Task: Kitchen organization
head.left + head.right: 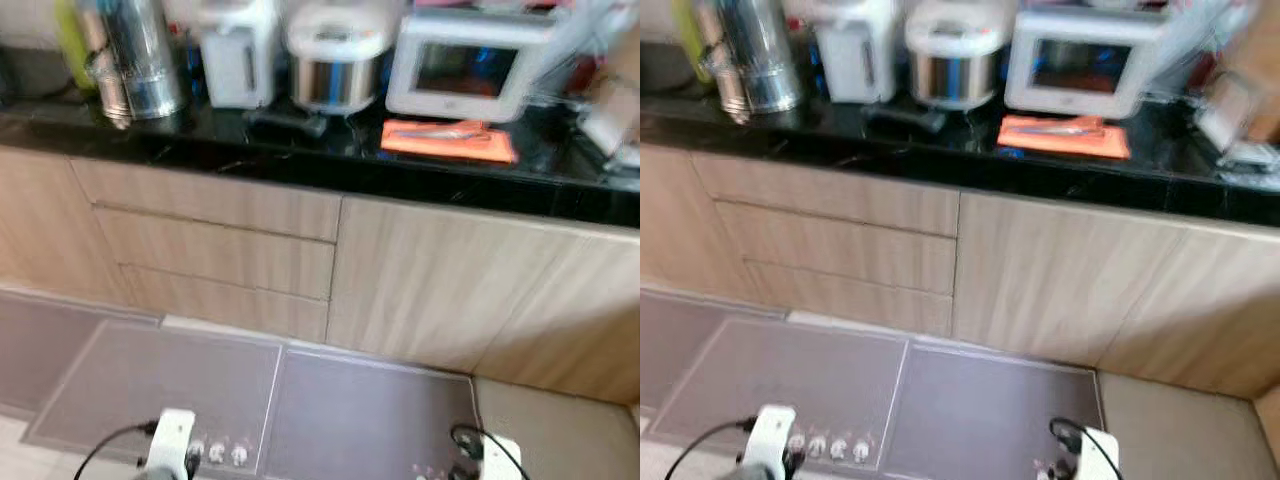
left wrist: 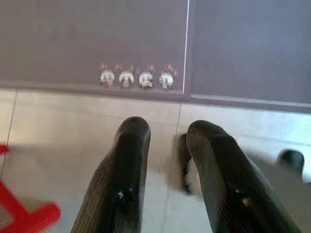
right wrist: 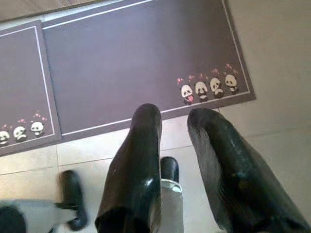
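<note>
Counter ahead of me, orange cloth on it; left gripper and right gripper both slightly parted, empty, over mats.

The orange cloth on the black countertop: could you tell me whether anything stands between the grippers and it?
No object blocks it. The orange cloth lies at the front of the countertop, before the white appliance. Both arms hang low over the floor mats: left gripper, right gripper, both holding nothing.

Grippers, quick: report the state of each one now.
Left tool: open, holding nothing, hanging over the floor by the mat.
Right tool: open, holding nothing, hanging above the floor.
</note>
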Tool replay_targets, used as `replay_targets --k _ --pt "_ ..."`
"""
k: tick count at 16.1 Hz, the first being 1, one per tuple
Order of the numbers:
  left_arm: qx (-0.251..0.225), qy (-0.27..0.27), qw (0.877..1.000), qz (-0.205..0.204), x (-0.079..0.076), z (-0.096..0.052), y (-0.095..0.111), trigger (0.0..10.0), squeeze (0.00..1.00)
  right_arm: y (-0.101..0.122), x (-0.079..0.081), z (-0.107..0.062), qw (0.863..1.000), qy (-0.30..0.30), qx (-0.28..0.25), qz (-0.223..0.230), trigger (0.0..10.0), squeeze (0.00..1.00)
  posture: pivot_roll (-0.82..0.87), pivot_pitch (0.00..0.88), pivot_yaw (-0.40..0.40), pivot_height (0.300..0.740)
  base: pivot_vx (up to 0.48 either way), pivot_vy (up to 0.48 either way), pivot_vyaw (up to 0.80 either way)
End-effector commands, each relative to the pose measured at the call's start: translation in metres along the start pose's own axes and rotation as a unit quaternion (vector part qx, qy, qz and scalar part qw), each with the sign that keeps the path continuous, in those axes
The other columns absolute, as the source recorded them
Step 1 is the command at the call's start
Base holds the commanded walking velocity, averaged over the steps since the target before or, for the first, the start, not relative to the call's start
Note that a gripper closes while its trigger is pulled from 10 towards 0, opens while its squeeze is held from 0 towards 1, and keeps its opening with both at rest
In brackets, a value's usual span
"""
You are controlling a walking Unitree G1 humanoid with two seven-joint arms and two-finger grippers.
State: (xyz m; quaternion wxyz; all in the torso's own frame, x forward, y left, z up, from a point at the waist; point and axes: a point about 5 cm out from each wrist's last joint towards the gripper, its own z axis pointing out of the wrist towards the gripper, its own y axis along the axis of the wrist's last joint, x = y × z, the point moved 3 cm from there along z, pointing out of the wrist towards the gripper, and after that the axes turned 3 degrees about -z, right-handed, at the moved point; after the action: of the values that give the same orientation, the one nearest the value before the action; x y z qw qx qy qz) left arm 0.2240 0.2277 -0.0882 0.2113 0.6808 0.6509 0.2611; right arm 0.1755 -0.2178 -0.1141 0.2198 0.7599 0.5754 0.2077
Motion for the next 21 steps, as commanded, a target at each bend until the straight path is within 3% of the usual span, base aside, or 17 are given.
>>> replay_targets --k 1,15,18,21 --pt "0.001 0.009 1.0 0.004 0.0071 -0.0011 -0.0004 10.0 0.0 0.0048 0.0087 0.0019 1.0 0.009 -0.005 0.006 10.0 0.0 0.18 0.0 -0.084 0.74 0.0 0.334 0.0" --pt "0.001 0.011 1.0 0.013 0.0093 -0.0014 0.0 10.0 0.0 0.0018 0.0115 0.0017 1.0 0.009 -0.004 0.014 10.0 0.0 0.19 0.0 -0.073 0.74 0.0 0.321 0.0" --pt "0.001 0.011 1.0 0.014 0.0094 -0.0014 0.0 10.0 0.0 0.0013 0.012 0.0016 1.0 0.011 -0.003 0.021 10.0 0.0 0.19 0.0 -0.071 0.74 0.0 0.322 -0.73" --pt "0.002 0.011 1.0 0.016 0.0093 -0.0014 -0.0001 10.0 0.0 0.0022 0.0114 0.0016 1.0 0.008 -0.007 0.02 10.0 0.0 0.19 0.0 -0.072 0.74 0.0 0.321 0.0"
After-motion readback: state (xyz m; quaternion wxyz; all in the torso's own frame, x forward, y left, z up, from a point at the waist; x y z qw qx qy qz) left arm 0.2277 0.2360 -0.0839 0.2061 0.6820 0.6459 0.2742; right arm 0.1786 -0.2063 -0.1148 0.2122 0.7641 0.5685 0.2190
